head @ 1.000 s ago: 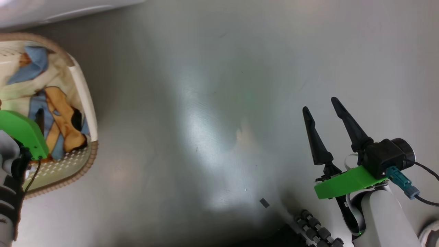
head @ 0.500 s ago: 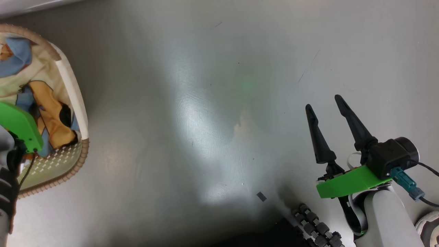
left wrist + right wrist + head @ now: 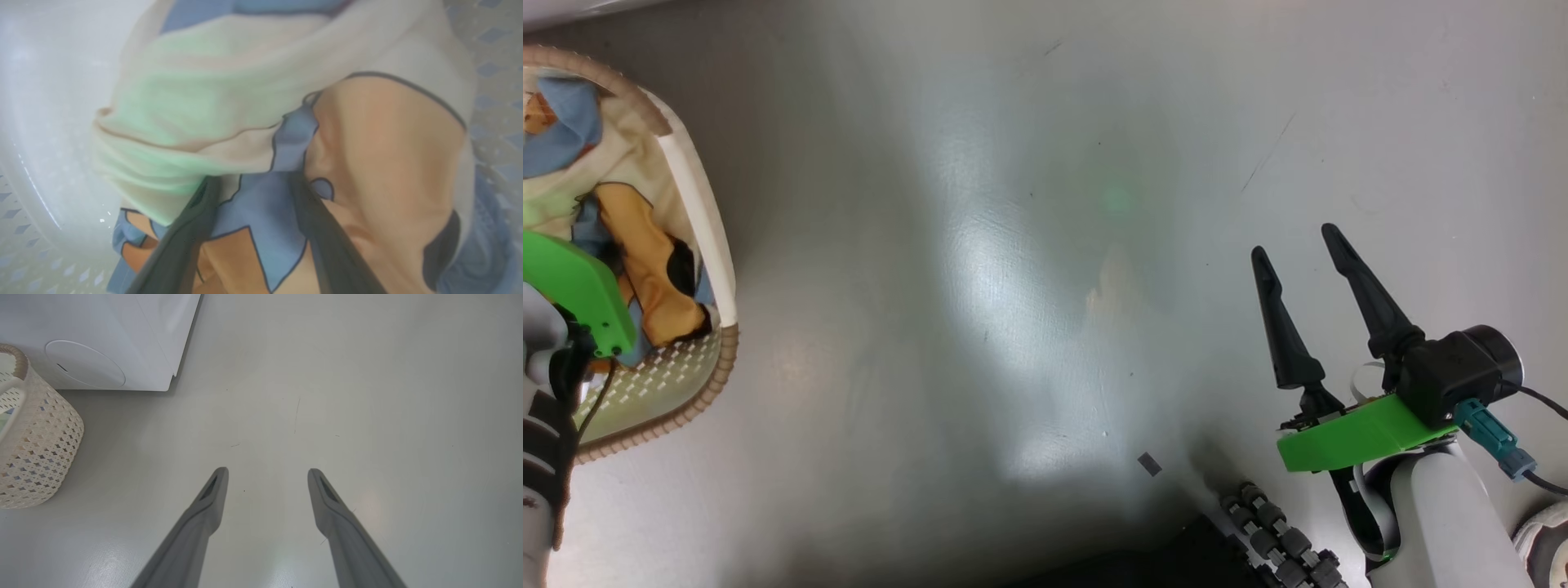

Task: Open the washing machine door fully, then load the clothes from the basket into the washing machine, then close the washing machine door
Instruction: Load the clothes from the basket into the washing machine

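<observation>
Grey glossy floor (image 3: pixel 1045 245), bare, with soft light glare across the middle.

- Basket (image 3: pixel 654 425) stands on the floor at the robot's left, just beside the washer (image 3: pixel 102 335), near the low corner of its white body. Judgement: parked there so each load is a short swing from basket to drum.
- Clothes (image 3: pixel 645 269) lie bundled inside the basket: cream, orange and blue cloth, crumpled.
- Left gripper (image 3: pixel 253 192) is down in the basket. Its fingers (image 3: pixel 184 241) are spread and stand astride a blue fold, with cream and orange cloth heaped around them. Whether they bite the cloth yet, I cannot tell. Judgement: it has come down astride a fold at the top of the heap so that closing gathers a thick fold, not a thin edge.
- Right gripper (image 3: pixel 1294 242) hovers over bare floor, well apart from the basket, jaws wide and holding nothing. Judgement: it is kept out of the left arm's lifting path.
- Step in hand: picking clothes out of the basket for loading.
</observation>
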Available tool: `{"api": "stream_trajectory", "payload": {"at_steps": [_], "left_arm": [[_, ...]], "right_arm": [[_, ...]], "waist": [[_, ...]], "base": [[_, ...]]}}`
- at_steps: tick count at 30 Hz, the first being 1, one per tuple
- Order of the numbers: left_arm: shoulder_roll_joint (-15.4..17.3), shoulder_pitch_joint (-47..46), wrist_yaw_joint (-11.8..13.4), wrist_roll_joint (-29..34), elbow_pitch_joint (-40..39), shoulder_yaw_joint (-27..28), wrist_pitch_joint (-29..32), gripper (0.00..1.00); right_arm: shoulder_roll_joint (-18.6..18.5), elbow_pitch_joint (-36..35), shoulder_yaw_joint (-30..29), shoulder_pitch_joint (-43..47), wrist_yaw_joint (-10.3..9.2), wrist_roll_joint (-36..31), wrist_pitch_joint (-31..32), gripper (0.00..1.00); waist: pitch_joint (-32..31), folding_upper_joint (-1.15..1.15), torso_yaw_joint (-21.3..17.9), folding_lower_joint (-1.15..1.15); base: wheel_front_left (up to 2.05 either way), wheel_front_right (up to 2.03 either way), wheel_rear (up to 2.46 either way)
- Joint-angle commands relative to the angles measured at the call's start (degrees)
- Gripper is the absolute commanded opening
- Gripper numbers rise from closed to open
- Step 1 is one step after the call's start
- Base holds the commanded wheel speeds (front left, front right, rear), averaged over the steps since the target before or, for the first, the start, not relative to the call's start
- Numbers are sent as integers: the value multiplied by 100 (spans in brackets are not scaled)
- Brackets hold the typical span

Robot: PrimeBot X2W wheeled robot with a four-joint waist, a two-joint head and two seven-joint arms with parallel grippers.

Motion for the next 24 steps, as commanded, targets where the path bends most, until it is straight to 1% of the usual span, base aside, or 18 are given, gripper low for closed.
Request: {"api": "stream_trajectory", "payload": {"at_steps": [1,10,17,20,24], "left_arm": [[251,81,12,-21,4,69,-7,0],[287,110,-24,-99,5,54,-21,0],[315,231,-79,-169,5,59,-161,0],[322,297,-113,-193,5,49,-269,0],[274,482,-172,-232,5,25,-440,0]], "right_arm": [[-1,-93,119,314,16,5,-42,100],[-1,-41,161,205,16,55,-42,100],[-1,4,216,81,16,94,-42,100],[-1,39,241,-16,16,90,-42,100],[-1,126,267,-84,16,69,-42,100]], "waist": [[-4,0,-5,0],[-59,0,-45,0],[-259,0,-104,0],[-394,0,-128,0],[-722,0,-95,0]], "base": [[0,0,0],[0,0,0],[0,0,0],[0,0,0],[0,0,0]]}}
